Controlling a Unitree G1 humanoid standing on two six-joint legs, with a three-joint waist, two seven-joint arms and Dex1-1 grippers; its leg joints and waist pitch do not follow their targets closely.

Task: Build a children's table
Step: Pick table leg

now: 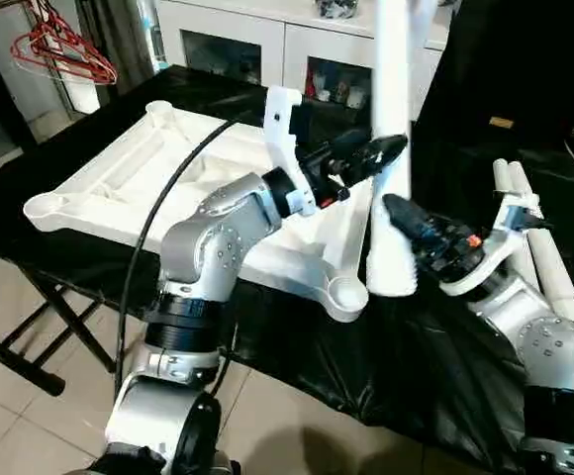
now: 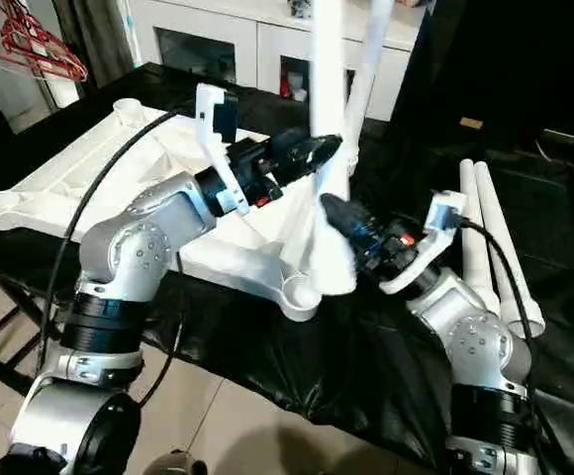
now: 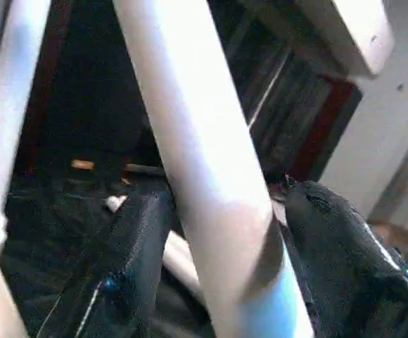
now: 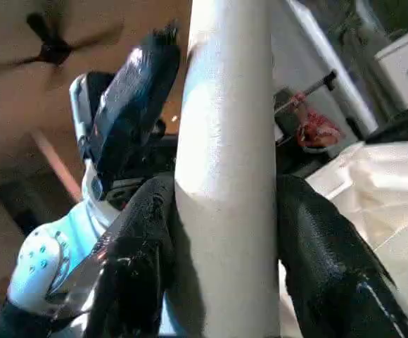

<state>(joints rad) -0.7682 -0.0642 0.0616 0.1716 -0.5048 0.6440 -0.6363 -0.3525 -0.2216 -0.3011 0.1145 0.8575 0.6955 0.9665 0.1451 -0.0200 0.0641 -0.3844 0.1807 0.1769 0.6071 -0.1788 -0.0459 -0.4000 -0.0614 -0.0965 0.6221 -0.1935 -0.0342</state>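
Your held leg stands nearly upright above the near right corner of the tabletop, its lower end hanging just above and beside the round corner socket there, not seated in it. The tabletop lies upside down, ribbed side up, on the bench, which is draped in black sheeting. A second leg already rises from the far right corner, leaning a little. Two more legs lie side by side on the sheeting to the right, well apart from the tabletop.

Your left gripper pinches the held leg partway up, a black finger on each side of the tube. Your right gripper clamps the same leg lower down, close to its bottom end, fingers pressed against both sides.

Behind the bench you have a white cabinet with glass doors, and red hangers hang at the far left.
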